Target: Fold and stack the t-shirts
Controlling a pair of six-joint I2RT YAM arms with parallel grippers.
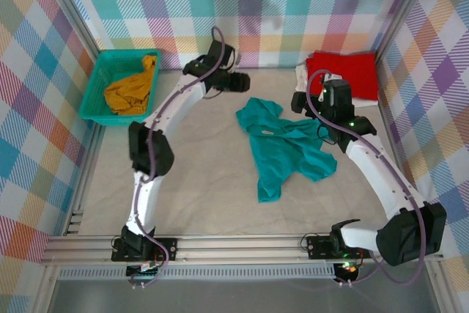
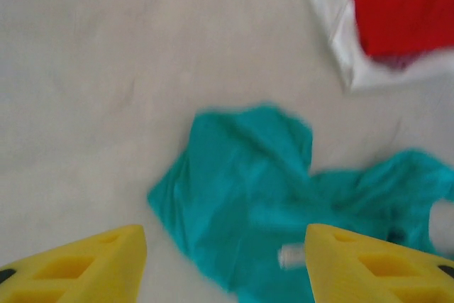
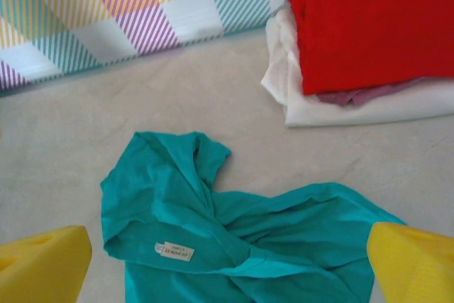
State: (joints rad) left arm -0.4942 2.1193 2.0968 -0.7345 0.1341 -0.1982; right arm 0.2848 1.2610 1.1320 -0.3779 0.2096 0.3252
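Teal tee [image 1: 282,144] crumpled, folded stack [image 1: 344,71] at 1 o'clock. L gripper [image 2: 223,235], R gripper [image 3: 228,235] spread, empty. Risk: pinching doubled layers.

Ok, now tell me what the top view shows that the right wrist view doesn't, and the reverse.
Top, not wrist: the basket at far left holding the yellow tee, plus the left arm and right arm reaching in from the near edge.
Wrist, not top: a mauve layer between the red tee and white tee, and the yellow fingers, set wide apart.
Both: the teal tee crumpled on the table, with the red tee folded on the white one beyond it.
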